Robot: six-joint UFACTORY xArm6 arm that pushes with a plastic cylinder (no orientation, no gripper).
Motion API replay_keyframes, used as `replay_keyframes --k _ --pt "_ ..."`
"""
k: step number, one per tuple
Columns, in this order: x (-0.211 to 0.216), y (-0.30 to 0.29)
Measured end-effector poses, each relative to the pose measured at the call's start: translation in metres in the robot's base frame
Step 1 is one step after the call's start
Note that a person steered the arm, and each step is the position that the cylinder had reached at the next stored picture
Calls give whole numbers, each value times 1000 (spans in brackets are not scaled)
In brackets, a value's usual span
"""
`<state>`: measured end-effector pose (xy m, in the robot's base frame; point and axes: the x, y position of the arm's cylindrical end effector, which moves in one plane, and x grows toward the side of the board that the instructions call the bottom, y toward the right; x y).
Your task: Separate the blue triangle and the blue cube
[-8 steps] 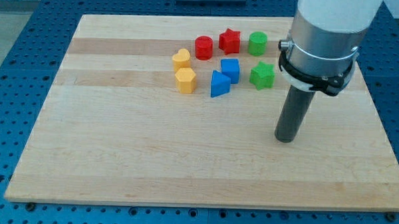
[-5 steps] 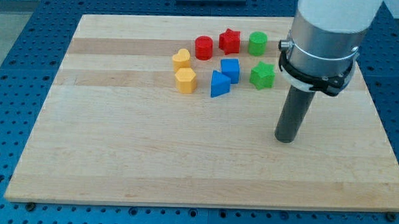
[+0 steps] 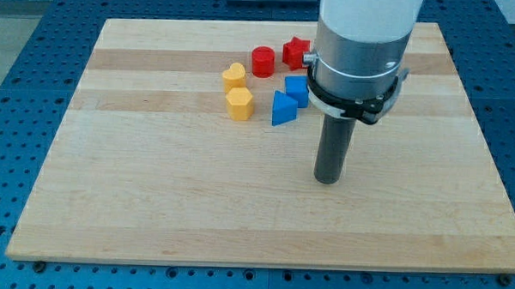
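The blue triangle (image 3: 282, 109) lies on the wooden board (image 3: 153, 184), touching the blue cube (image 3: 295, 88) just above and to its right. The cube's right side is partly hidden by my arm. My tip (image 3: 328, 179) rests on the board below and to the right of the blue triangle, a short way clear of both blue blocks.
A red cylinder (image 3: 262, 61) and a red star (image 3: 295, 52) sit above the blue blocks. A yellow heart (image 3: 234, 76) and a yellow hexagon (image 3: 239, 103) sit to their left. My arm hides the two green blocks.
My tip has moved left, toward the blue blocks, and slightly down the view. My arm now covers the two green blocks. No block has moved.
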<state>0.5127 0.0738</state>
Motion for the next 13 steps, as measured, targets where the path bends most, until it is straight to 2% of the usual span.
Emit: replay_keyframes --k 2,3,4,6,8,10,13 --pt "-4 -2" --pt "-51 -55" --pt "-79 -78" --pt "-81 -79" --pt "-81 -110" --pt "-106 -83" --pt "-117 -95"
